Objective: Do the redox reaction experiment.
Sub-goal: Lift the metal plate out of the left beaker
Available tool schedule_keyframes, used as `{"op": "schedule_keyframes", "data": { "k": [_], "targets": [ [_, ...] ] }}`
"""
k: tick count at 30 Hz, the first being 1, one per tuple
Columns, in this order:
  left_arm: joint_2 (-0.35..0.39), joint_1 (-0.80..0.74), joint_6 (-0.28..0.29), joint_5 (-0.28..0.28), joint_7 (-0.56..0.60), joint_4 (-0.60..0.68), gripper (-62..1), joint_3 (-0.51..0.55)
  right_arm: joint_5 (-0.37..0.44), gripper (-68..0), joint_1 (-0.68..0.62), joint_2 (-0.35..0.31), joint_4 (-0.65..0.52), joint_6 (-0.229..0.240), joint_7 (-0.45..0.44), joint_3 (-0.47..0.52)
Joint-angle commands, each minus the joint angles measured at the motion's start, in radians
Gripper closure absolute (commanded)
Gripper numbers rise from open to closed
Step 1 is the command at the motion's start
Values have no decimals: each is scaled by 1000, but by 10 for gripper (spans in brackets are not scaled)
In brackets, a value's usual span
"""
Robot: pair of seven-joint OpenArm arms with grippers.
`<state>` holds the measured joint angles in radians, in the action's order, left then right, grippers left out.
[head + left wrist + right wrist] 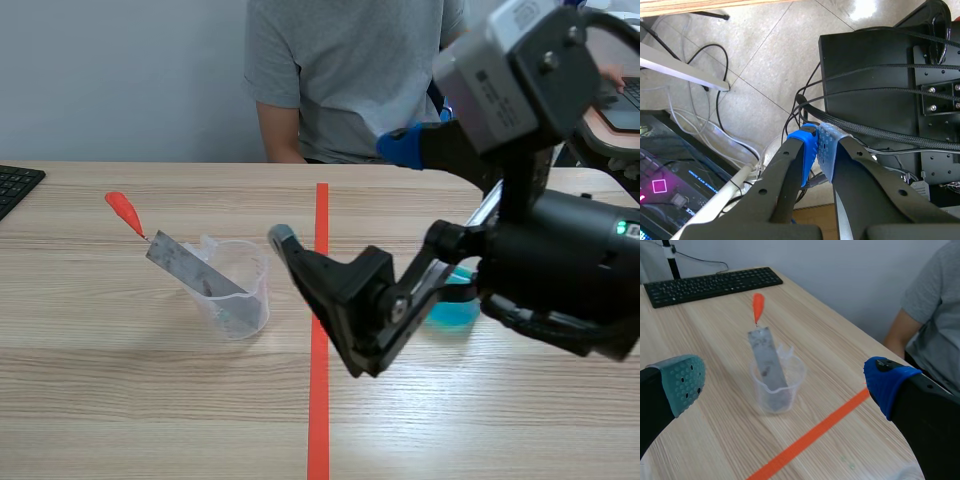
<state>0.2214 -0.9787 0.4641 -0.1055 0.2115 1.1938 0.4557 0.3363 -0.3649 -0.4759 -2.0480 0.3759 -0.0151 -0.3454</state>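
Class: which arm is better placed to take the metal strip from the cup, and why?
Right. The right gripper hangs open over the table, with the strip and cup straight ahead. The left gripper is shut, facing the floor, off the table.

Scene cam looks across table [120,400]; R wrist cam, closer, shares beaker [792,377] w/ it; L wrist faces floor [765,65].

Table [120,400]: light wood grain, running back to a plain pale grey wall [120,80]. A person in a grey T-shirt [340,70] sits at the far edge. A black keyboard [15,185] lies at the table's far left. The floor [760,65] is beige tile with grouted joints; loose black cables [799,107] lie across it. Light glare [865,10] shows on the tiles. A computer case [665,185] on the floor glows pink.
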Motion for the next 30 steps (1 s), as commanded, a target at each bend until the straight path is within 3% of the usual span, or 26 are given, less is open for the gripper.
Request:
{"op": "schedule_keyframes", "data": {
  "k": [1, 5, 10, 30],
  "targets": [
    [-2, -15, 2, -6, 9, 13, -19, 2, 3, -679, 25, 34, -7, -22, -9, -18],
    [-2, -16, 2, -6, 9, 13, -19, 2, -61, -679, 61, 95, 6, -92, -5, -113],
    [-2, -16, 2, -5, 8, 13, -19, 2, -127, -679, 108, 154, 54, -146, -6, -217],
    [-3, -16, 2, -5, 6, 13, -19, 2, -248, -679, 337, 421, 418, -280, -25, -503]
  ]
}}
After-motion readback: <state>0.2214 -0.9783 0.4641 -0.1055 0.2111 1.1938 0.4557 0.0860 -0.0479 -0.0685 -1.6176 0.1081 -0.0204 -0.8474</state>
